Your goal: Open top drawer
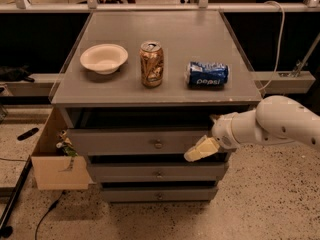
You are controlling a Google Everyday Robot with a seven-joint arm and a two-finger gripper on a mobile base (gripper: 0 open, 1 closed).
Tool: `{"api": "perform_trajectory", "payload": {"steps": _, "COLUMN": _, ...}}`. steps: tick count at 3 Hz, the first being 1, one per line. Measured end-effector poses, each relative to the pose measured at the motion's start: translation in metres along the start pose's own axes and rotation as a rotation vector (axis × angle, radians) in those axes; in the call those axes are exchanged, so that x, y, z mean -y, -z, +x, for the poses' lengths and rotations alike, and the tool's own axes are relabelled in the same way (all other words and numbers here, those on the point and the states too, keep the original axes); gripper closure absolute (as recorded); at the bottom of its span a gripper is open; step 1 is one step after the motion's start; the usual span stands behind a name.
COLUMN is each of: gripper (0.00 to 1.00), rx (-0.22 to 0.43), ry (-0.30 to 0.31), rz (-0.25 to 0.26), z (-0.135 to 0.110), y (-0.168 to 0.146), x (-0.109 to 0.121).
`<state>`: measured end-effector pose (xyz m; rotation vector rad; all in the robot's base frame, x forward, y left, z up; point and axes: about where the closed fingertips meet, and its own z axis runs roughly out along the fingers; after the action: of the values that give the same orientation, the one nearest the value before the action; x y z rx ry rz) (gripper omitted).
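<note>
Top drawer (125,142): front wide, long axis horizontal; central knob (158,144) is found just left of pincer (199,150), roughly level. Pincer's grip state cannot be told.

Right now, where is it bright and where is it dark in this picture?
In the camera view, light falls from above: the cabinet top is bright, and the white bowl throws a soft shadow on it. The gap above the top drawer is nearly black. The gripper, in front of the top drawer's right end, looks pale and well lit.
</note>
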<state>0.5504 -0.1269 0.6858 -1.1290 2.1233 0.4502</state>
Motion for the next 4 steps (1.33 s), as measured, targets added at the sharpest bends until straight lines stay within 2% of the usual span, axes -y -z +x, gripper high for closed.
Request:
{"api": "perform_trajectory", "payload": {"steps": 2, "gripper": 0.00, "rx": 0.058, "ry": -0.029, "rz": 0.028, "z": 0.001, "y": -0.015, "x": 0.023}}
{"api": "perform_trajectory", "payload": {"steps": 4, "gripper": 0.00, "rx": 0.063, "ry": 0.012, "rz": 0.046, "z": 0.000, "y": -0.021, "x": 0.029}}
